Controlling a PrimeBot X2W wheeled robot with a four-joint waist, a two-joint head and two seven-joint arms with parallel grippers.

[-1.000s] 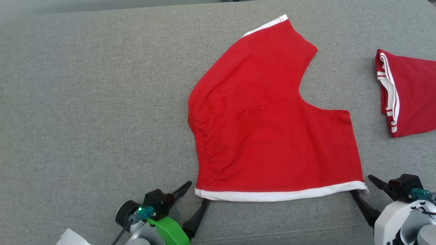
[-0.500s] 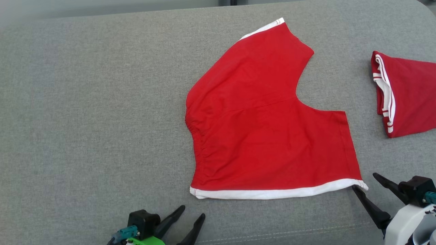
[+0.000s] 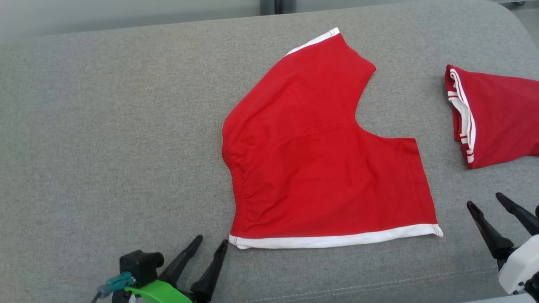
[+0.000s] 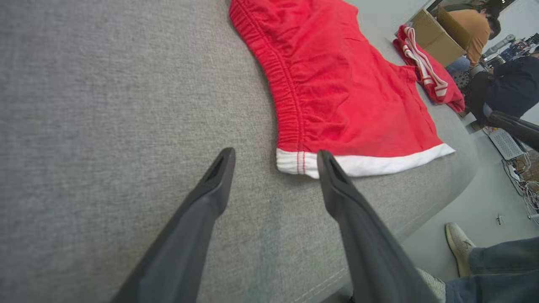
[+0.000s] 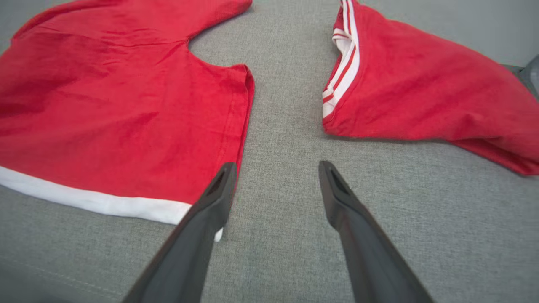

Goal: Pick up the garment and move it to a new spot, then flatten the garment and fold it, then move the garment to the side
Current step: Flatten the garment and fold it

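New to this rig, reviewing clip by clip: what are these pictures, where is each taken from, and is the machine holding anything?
It is a two-armed robot. One picture looks down from its head; the other two look along each gripper's fingers. On the grey padded surface lie red shorts with a white hem, spread flat, and to the robot's right a second red garment, folded. The left gripper sits near the hem's left corner, the right gripper near its right corner. Both are open and hold nothing.
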